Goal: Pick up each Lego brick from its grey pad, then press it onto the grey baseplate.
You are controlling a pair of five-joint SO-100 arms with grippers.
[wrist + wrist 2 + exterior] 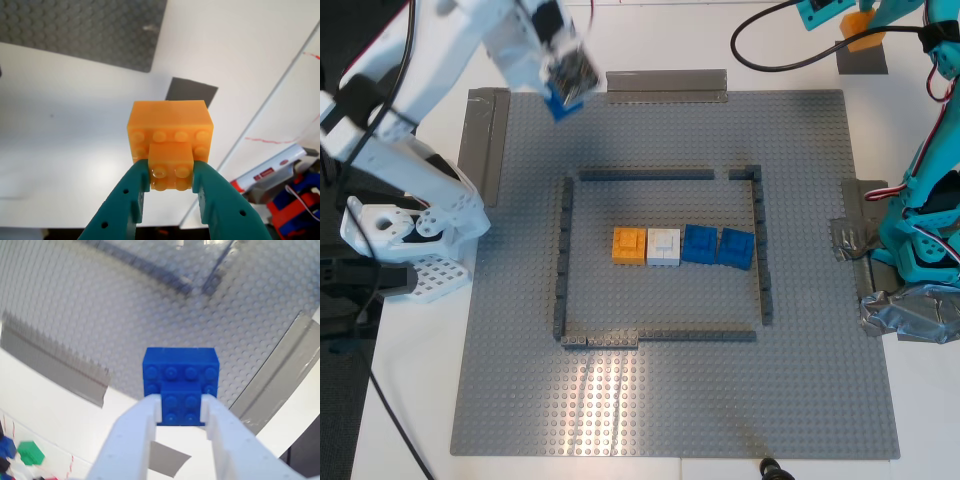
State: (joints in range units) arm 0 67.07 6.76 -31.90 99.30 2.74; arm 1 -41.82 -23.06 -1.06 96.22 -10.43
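Both claws grip 1 brick each, first gripper [171, 187] orange brick [170, 142], second gripper [181, 412] blue brick [181, 380]; next, press them onto the grey baseplate [520, 400].

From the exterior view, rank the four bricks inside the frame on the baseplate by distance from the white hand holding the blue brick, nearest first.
Measured from my second hand, in the exterior view:
1. Orange brick, at the row's left end.
2. White brick, next along.
3. First blue brick, third in the row.
4. Second blue brick, at the right end, beside the frame's right wall.
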